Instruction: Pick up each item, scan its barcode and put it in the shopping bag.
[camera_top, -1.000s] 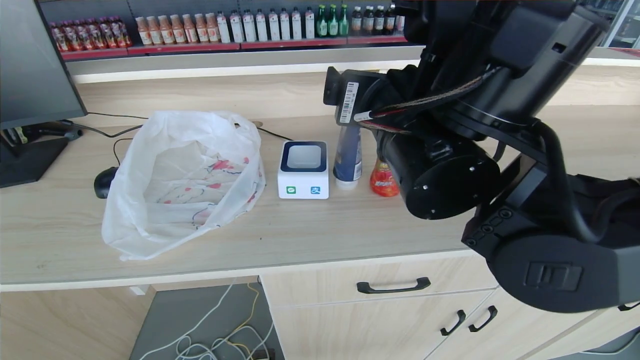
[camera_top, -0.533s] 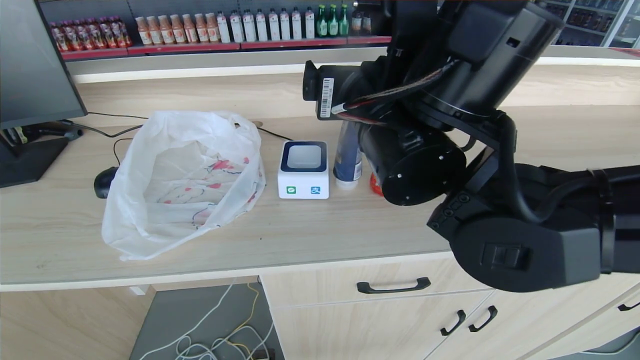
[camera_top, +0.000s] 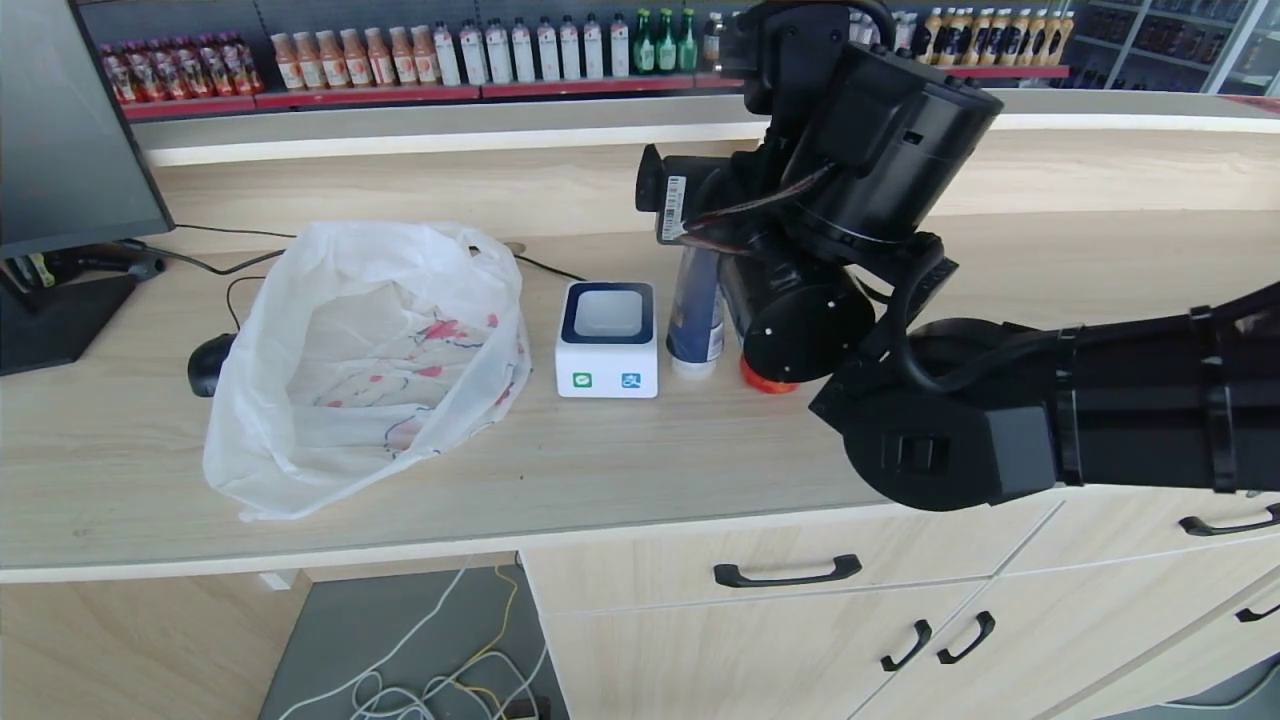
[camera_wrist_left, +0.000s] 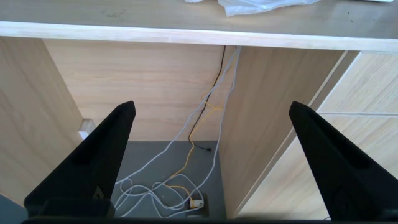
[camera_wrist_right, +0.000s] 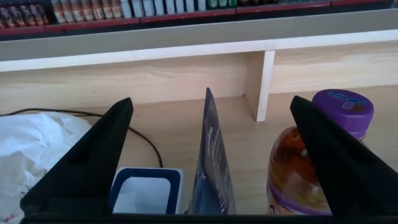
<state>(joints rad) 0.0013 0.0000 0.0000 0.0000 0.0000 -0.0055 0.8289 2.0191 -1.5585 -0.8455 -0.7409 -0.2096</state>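
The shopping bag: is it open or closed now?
Open. The shopping bag lies on the counter with its mouth spread wide.

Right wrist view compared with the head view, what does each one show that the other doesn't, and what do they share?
The right wrist view gives the bottle with its purple cap, and the right gripper open, the tube standing ahead of the gap. The head view gives the mouse, the monitor and the drawers under the counter. Both share the scanner, the tube, the bottle, part of the shopping bag and the shelf of drinks behind.
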